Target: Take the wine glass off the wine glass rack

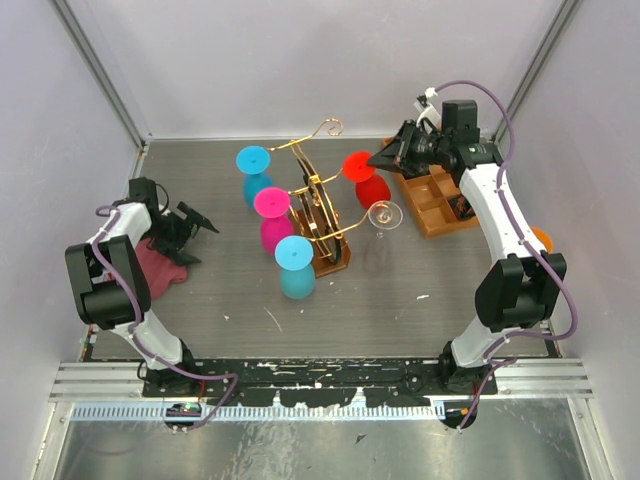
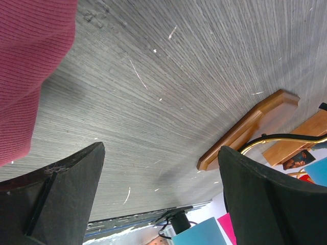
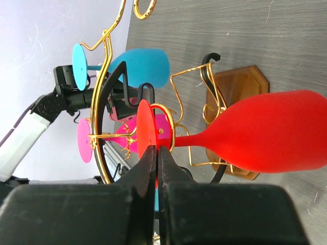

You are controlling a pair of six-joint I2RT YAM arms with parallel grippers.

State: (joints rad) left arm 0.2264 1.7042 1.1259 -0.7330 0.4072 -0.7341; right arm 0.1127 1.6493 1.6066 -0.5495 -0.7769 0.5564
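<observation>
The wine glass rack [image 1: 318, 205], gold wire on a brown base, stands mid-table. A red wine glass [image 1: 365, 178] hangs upside down from its right arm, its stem inside a gold loop [image 3: 171, 133]. My right gripper [image 1: 385, 158] is shut on the rim of that glass's round foot [image 3: 144, 120]; in the right wrist view the fingertips [image 3: 158, 153] pinch the disc edge and the red bowl [image 3: 265, 132] points right. My left gripper [image 1: 200, 222] stands open and empty left of the rack, low over the table [image 2: 161, 173].
Blue [image 1: 255, 172], pink [image 1: 274, 215], teal [image 1: 296, 265] and clear [image 1: 382, 225] glasses also hang on the rack. An orange-brown compartmented tray [image 1: 432, 200] lies under the right arm. A maroon cloth [image 1: 160, 262] lies by the left arm.
</observation>
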